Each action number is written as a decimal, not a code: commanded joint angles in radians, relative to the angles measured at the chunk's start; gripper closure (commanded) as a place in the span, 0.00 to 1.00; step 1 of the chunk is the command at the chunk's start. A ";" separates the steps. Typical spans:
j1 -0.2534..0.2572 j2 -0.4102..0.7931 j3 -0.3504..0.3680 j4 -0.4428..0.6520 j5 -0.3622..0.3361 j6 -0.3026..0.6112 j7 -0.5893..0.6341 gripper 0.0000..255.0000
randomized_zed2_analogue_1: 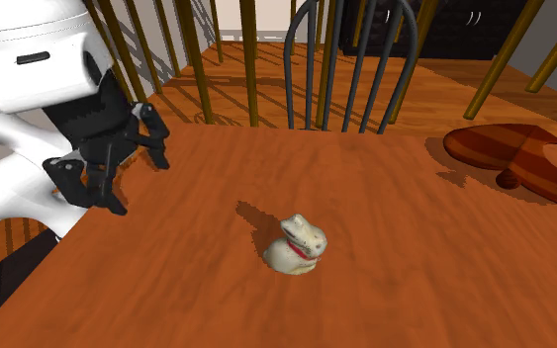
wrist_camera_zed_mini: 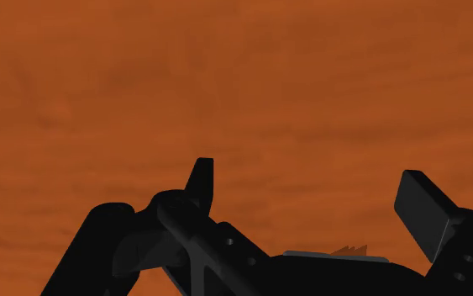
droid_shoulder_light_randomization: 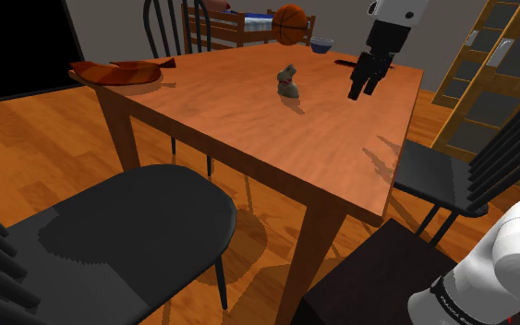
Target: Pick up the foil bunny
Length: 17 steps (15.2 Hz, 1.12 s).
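While the small, creamy-white rounded bunny with a red collar [droid_shoulder_light_randomization: 288, 81] sits upright near the middle of the reddish-brown, wood-grained worktop [droid_shoulder_light_randomization: 230, 125], the all-black two-fingered tool [droid_shoulder_light_randomization: 359, 90] hangs over the boards to its right in the shoulder view, well apart from it. The tool's fingers stand wide apart and grip nothing.

From the second exterior view the bunny [randomized_zed2_analogue_1: 297, 246] is at lower centre, smooth and glossy, ears laid back, throwing a shadow to its left. The tool [randomized_zed2_analogue_1: 138, 185] is at the frame's left, below the white wrist. This view also shows a dark red-brown lobed wooden board [randomized_zed2_analogue_1: 518, 163] at the right and a grey spindle-backed chair [randomized_zed2_analogue_1: 350, 64] at the top.

The shoulder view adds an orange basketball [droid_shoulder_light_randomization: 290, 23] and a little blue bowl [droid_shoulder_light_randomization: 321, 44] at the top, and a black round-seated chair [droid_shoulder_light_randomization: 138, 231] at lower left.

In the wrist view, streaky orange-brown grain of the worktop [wrist_camera_zed_mini: 226, 67] lies beyond the tool [wrist_camera_zed_mini: 306, 172].
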 commanded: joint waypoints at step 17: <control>0.027 0.655 0.000 0.775 0.027 -0.012 -0.096 0.00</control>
